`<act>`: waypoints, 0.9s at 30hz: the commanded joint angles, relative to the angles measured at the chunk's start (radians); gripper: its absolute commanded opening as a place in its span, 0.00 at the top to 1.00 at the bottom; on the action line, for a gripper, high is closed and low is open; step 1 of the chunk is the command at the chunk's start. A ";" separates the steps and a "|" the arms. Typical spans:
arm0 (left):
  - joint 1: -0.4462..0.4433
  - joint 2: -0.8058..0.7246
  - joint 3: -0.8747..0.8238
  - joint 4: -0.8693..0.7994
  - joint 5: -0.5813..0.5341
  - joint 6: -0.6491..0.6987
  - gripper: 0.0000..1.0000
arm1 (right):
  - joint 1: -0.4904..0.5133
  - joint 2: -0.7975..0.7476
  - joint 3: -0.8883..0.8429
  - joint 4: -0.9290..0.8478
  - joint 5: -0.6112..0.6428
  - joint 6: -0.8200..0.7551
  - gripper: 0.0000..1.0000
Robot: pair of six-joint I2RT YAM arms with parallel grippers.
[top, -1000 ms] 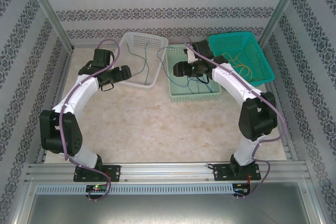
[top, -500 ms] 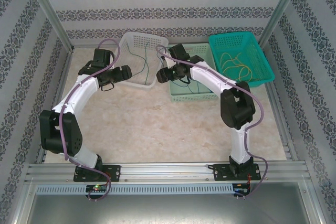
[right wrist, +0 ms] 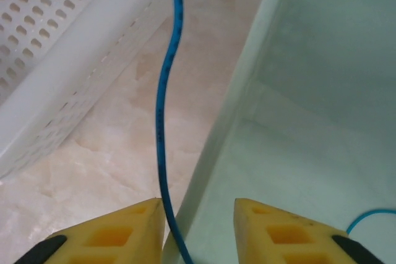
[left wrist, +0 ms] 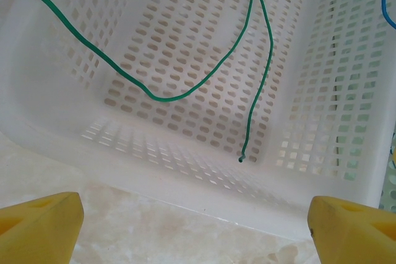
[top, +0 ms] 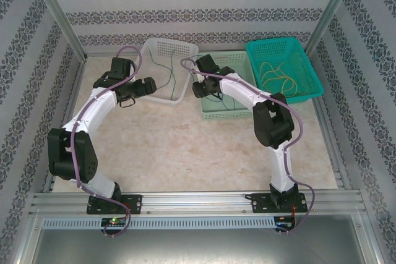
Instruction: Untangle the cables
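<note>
R end effector [right wrist: 198,227] sits low over the strip of worktop [right wrist: 124,134] btw the white basket [right wrist: 55,47] & the pale-green basket [right wrist: 297,91]. Its jaws are narrow w/ a gap showing. The blue cable [right wrist: 162,122] runs up btw the pads, hugging the pad on the white-basket side, and looks not yet pinched. It heads toward the white basket's rim. A 2nd bit of blue lies inside the pale-green one; can't tell if it's the same wire. L end effector [left wrist: 198,224] is wide open and empty, just outside the white basket's near wall, looking in at the green cable [left wrist: 167,97] looped inside, free end near the floor. Yellow cables [top: 278,78] sit apart in the teal basket [top: 272,44]. Step in hand, prob: grab blue & draw it clear of green. To do it well, centre the wire on the pads before closing, since it's off to one side & could slip out. Then close fully and pull slow, away from the white basket, watching for a snag on the rim or slots. If green drags along, L could pin it.
</note>
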State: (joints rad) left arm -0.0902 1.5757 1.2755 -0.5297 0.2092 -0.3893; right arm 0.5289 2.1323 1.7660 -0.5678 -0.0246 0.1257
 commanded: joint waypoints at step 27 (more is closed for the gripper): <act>0.010 0.003 -0.001 0.018 0.018 0.006 0.06 | -0.061 -0.182 -0.169 0.099 -0.200 0.024 0.44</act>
State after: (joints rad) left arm -0.0898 1.5757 1.2755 -0.5297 0.2153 -0.3897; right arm 0.4835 2.0235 1.6211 -0.4603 -0.1989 0.2073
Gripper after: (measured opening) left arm 0.942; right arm 0.567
